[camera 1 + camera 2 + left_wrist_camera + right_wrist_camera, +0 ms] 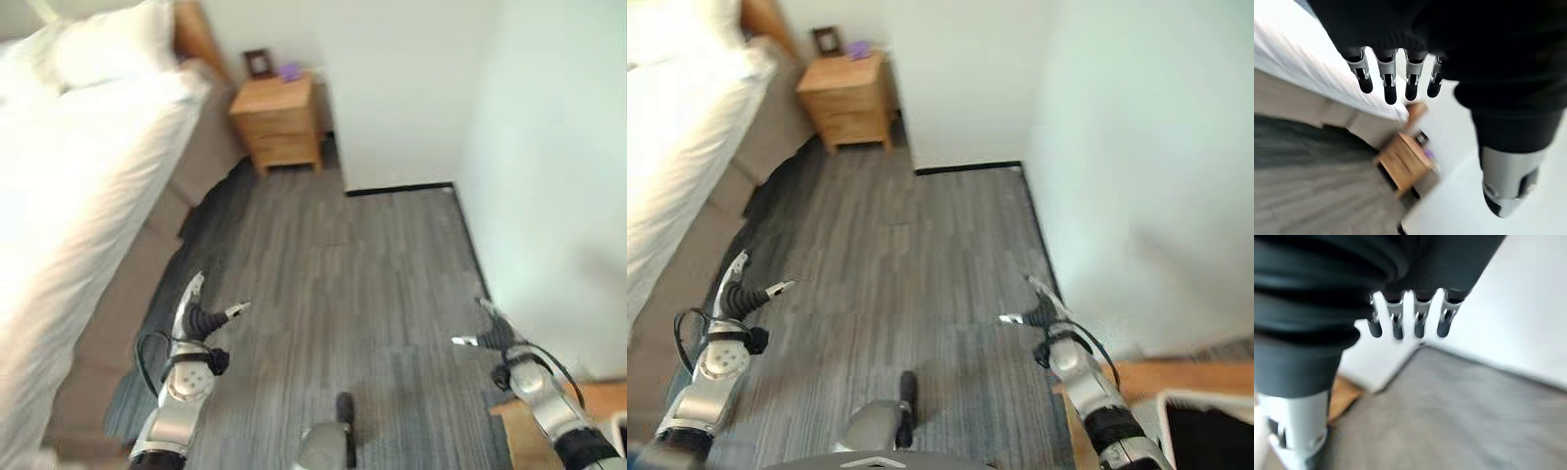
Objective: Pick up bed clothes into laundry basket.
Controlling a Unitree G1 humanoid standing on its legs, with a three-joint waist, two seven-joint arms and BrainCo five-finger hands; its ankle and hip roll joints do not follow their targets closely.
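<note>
A bed with white bedding (69,166) and a white pillow (103,44) runs along the left side; its beige base (118,313) shows below the sheet. My left hand (196,323) hovers over the grey floor beside the bed base, fingers straight and apart, holding nothing. My right hand (500,338) hangs near the white wall on the right, also open and empty. In the left wrist view the fingers (1390,83) point toward the bedding (1298,58). The right wrist view shows straight fingers (1415,318) over the floor.
A wooden nightstand (277,122) with a small frame and a purple item stands at the head of the bed against the wall. White walls (549,147) close off the right side. Grey plank floor (343,284) lies between bed and wall. A wooden piece (558,421) sits at lower right.
</note>
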